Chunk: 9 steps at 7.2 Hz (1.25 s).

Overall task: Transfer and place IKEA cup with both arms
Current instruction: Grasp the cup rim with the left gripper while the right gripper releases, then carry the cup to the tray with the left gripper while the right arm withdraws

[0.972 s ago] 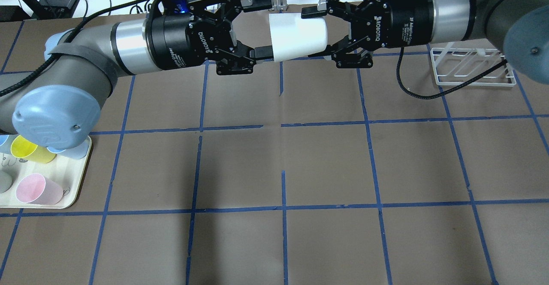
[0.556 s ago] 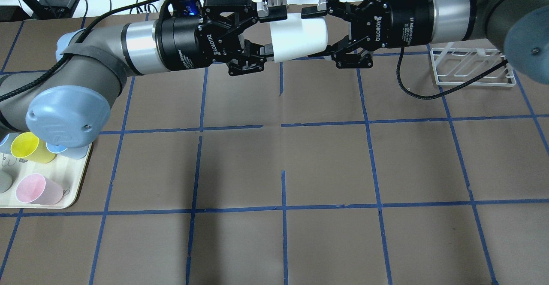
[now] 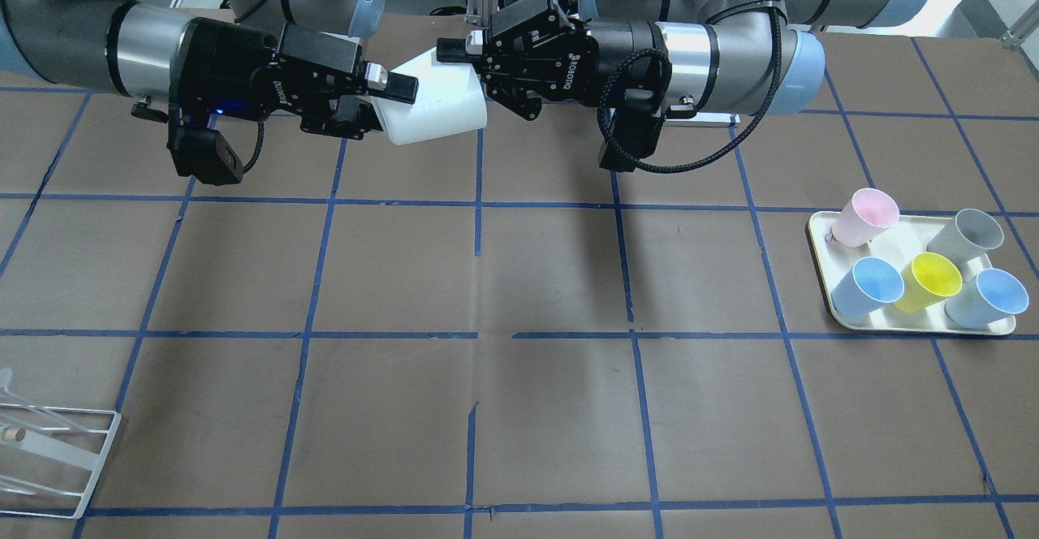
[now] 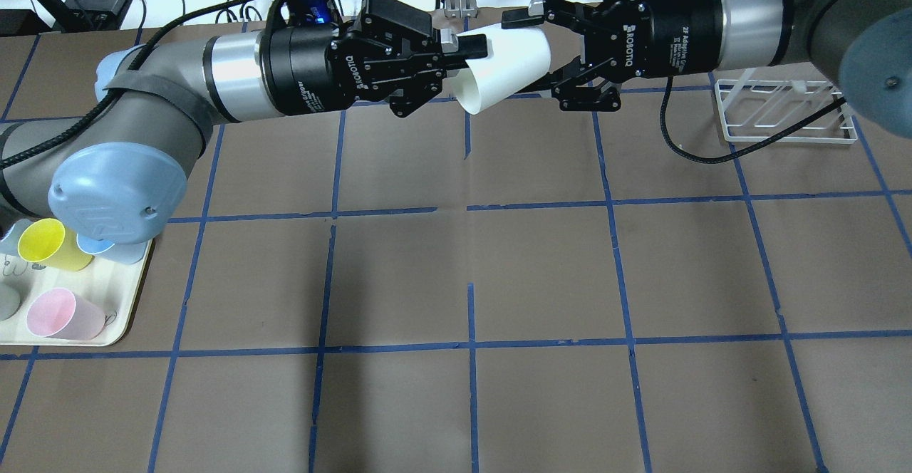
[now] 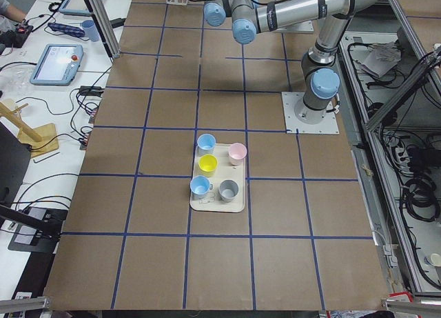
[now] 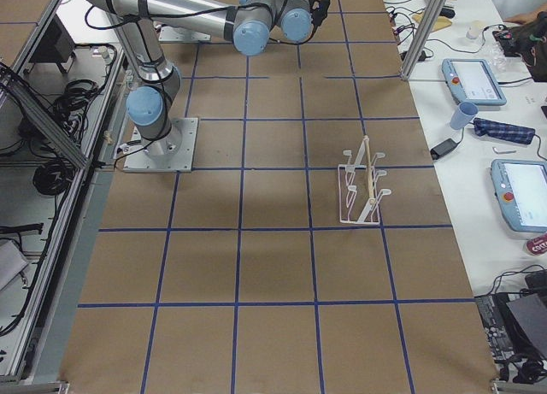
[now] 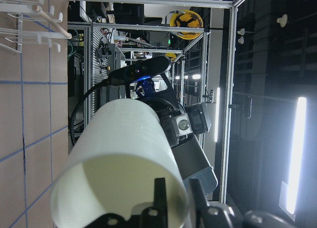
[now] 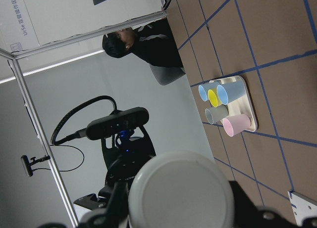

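Two hands, left hand pinching the rim of one white cup, right hand clasping its base end, cup tilted above the desk, two arms stretched level toward each other, five coloured cups on one tray, one wire rack.

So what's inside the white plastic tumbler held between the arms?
The white plastic tumbler holds one finger of the left hand, pinching its rim; the visible interior is otherwise empty. Its bottom is hidden.
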Tool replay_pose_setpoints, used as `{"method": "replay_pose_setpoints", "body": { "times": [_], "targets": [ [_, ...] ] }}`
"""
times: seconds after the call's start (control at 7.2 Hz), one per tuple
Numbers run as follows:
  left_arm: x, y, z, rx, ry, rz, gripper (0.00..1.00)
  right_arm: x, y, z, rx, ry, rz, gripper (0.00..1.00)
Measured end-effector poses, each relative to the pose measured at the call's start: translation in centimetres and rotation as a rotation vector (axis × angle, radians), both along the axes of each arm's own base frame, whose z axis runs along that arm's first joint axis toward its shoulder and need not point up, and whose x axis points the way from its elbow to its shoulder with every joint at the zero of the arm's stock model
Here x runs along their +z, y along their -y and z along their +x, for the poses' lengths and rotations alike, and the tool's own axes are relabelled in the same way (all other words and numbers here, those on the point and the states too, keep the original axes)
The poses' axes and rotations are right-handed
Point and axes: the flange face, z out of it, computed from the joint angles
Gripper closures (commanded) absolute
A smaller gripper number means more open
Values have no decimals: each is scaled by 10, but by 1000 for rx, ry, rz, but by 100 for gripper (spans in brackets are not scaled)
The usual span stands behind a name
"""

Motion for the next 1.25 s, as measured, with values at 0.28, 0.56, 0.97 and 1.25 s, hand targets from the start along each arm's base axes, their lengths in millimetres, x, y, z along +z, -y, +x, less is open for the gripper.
{"method": "replay_pose_setpoints", "body": {
  "times": [0.28,0.56,0.97,1.25],
  "targets": [
    [0,1,0,1,-1,1,100,2,0,0,-7,0,32,0],
    [1,1,1,2,-2,11,100,7,-3,0,-11,-2,43,0],
    [23,8,8,-3,79,29,100,8,0,-9,-24,-15,38,0],
    [47,28,38,23,412,49,100,11,6,-41,-70,-59,41,0]
  ]
}}
